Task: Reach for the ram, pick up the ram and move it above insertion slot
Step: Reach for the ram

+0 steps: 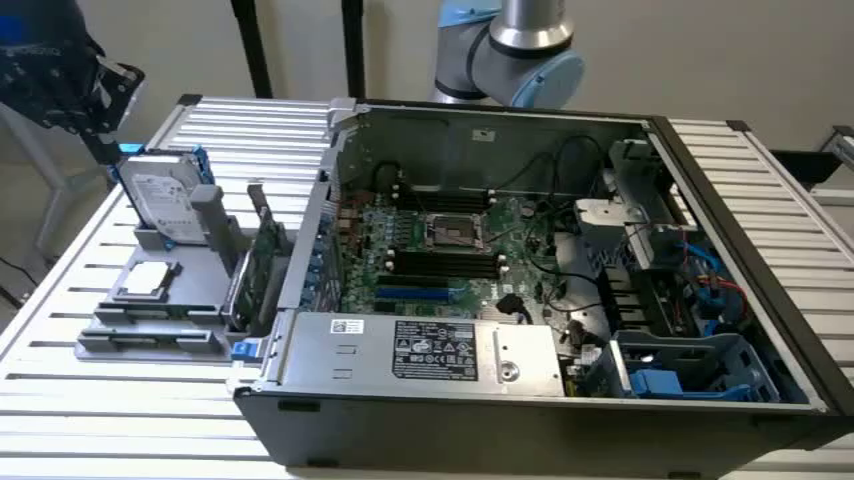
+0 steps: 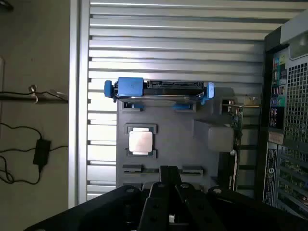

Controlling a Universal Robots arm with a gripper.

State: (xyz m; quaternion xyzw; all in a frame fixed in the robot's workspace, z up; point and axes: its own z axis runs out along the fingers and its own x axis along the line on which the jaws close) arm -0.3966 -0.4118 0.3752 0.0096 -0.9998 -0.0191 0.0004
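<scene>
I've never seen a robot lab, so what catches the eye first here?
The open computer case dominates the slatted table, its motherboard bare, with a silver processor socket and black memory slots. At the exterior view's left, a grey holder carries a hard drive with blue rails; the gripper hovers above it.

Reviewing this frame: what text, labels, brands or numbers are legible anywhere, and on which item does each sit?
No text here is clear enough to quote.
Black label on the power supply: print too small to read.
White sticker beside it: unreadable.
Hard drive label: blurred.
Stickers on the computer case: blurred.
</scene>
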